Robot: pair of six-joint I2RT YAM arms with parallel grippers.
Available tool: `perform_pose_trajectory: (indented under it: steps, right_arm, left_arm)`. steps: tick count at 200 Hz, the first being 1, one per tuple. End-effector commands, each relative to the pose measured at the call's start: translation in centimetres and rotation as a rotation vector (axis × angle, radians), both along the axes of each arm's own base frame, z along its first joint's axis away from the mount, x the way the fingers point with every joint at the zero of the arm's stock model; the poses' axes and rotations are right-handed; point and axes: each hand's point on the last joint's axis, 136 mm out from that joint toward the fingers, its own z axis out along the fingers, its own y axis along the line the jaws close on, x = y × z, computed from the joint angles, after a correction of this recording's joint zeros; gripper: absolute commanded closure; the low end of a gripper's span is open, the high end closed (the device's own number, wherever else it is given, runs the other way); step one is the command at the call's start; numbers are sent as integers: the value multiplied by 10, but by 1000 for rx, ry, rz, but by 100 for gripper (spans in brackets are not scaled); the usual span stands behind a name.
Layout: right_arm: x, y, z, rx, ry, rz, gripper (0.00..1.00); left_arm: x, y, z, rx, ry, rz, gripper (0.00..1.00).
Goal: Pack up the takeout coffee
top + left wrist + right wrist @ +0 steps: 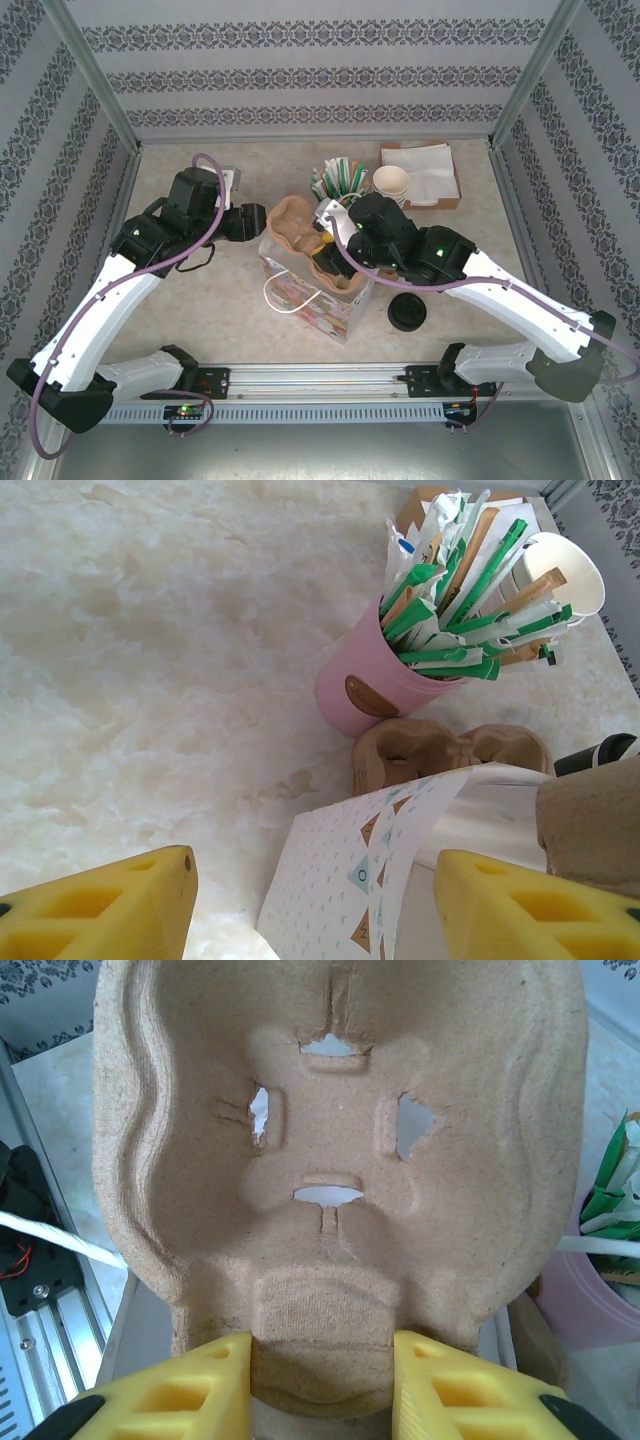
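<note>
The takeout coffee (407, 312), dark with a round black lid, stands on the table just right of the patterned paper bag (312, 297). My right gripper (322, 1392) is closing on the near rim of a brown pulp cup carrier (330, 1140). The carrier is tilted over the bag's open mouth (297, 225). My left gripper (315, 910) is open at the bag's left side. The bag's printed wall (340, 880) stands between its yellow fingers (110, 910) and neither finger presses it.
A pink holder of sachets and stirrers (338, 178) stands behind the bag, seen close in the left wrist view (365, 680). A stack of cream cups (391, 183) and a brown box of napkins (425, 172) sit at the back right. White bag handles (283, 290) hang forward.
</note>
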Motion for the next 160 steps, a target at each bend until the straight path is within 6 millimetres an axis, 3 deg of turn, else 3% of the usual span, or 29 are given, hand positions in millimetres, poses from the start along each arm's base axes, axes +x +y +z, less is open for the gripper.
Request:
perform_pose_trajectory:
  steps: [1,69,160]
  right_arm:
    - [-7,-7,-7,-36,8,-5,65]
    - [-8,-4,-20,-92,34,20,65]
    - [-7,-4,-35,-170,64,28,65]
  left_arm:
    - [-4,0,3,36,4,-28,35]
    - [0,10,7,68,-34,22,35]
    - [3,6,7,72,-35,4,34]
